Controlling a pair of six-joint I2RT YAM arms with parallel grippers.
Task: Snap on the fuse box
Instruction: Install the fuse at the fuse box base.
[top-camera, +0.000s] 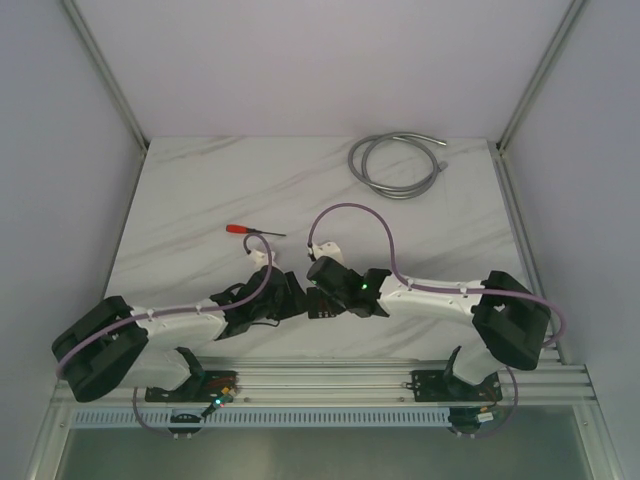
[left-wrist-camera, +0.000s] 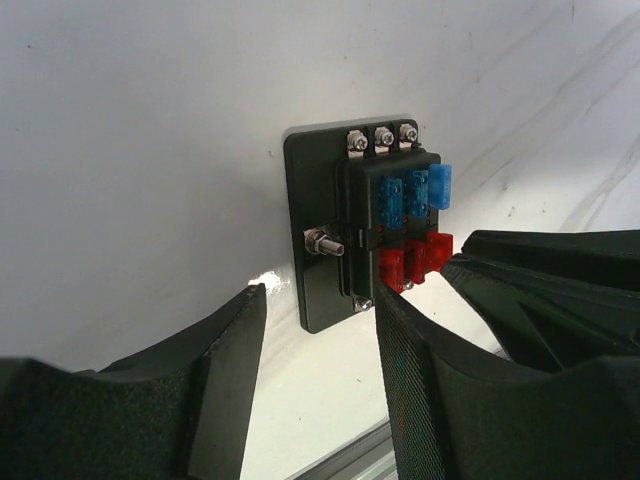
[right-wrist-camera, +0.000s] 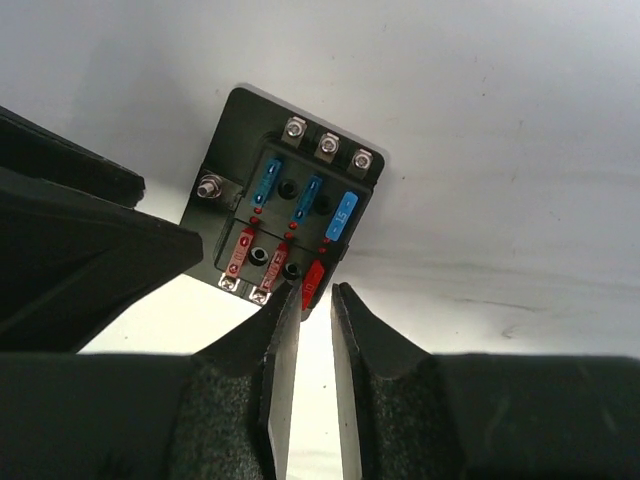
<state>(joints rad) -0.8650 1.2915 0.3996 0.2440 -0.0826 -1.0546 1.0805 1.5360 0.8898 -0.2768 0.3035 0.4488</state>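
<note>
The small black square plastic fuse box (right-wrist-camera: 290, 215) lies flat on the white marble worktop (right-wrist-camera: 500, 150) between both arms, with no cover in sight. The left gripper (left-wrist-camera: 320, 310) stands open just short of it. The right gripper (right-wrist-camera: 315, 292) is narrowly parted and empty, its tips at the corner red fuse (right-wrist-camera: 312, 282). Snapping on looks unfinished.

Lab test cell: white walls (top-camera: 320, 60), aluminium rails (top-camera: 330, 380), marbled tabletop (top-camera: 200, 200).

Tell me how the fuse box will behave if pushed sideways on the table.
The fuse box looks like rigid plastic, so it should move as one stiff piece. It lies flat on the smooth table, so it will probably slide rather than tip. The protruding red fuses might dislodge if pressed.
</note>
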